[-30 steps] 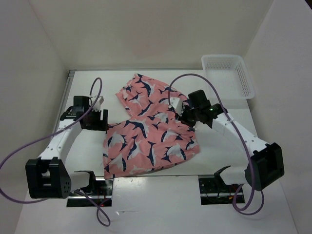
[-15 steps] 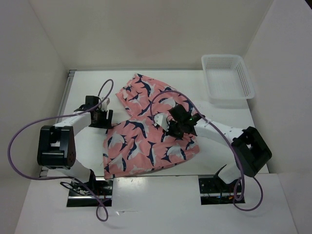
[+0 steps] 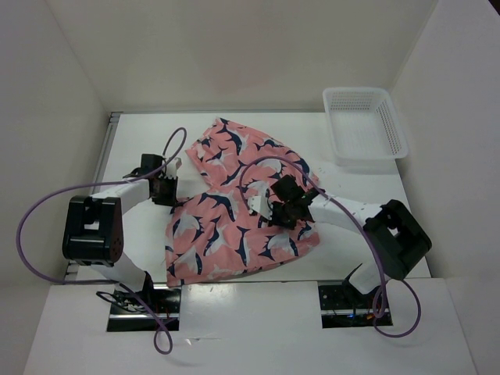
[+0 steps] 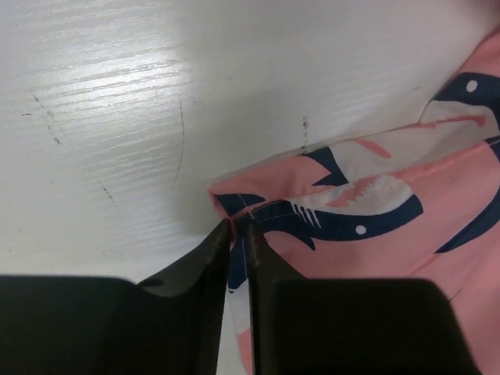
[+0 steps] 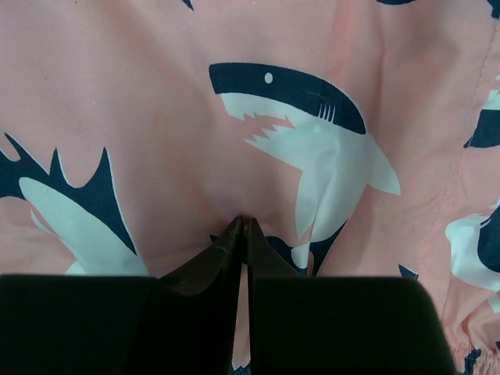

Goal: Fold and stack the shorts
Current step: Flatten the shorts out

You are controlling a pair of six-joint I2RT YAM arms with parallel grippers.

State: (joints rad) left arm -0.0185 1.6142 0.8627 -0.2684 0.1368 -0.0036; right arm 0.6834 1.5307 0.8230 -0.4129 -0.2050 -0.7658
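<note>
The salmon-pink shorts with navy-and-white shark shapes lie spread across the middle of the white table, one leg reaching back toward the far edge. My left gripper sits at the shorts' left corner, its jaws closing on the hem in the left wrist view. My right gripper presses down on the middle of the cloth, shut on a pinch of the shorts' fabric in the right wrist view.
A white mesh basket stands at the back right corner of the table. White walls enclose the table on the left, back and right. Purple cables loop from both arms.
My left gripper is closing on the corner of the shorts. Both arms swung inward over the last second, and the right gripper closed on the cloth's middle.
</note>
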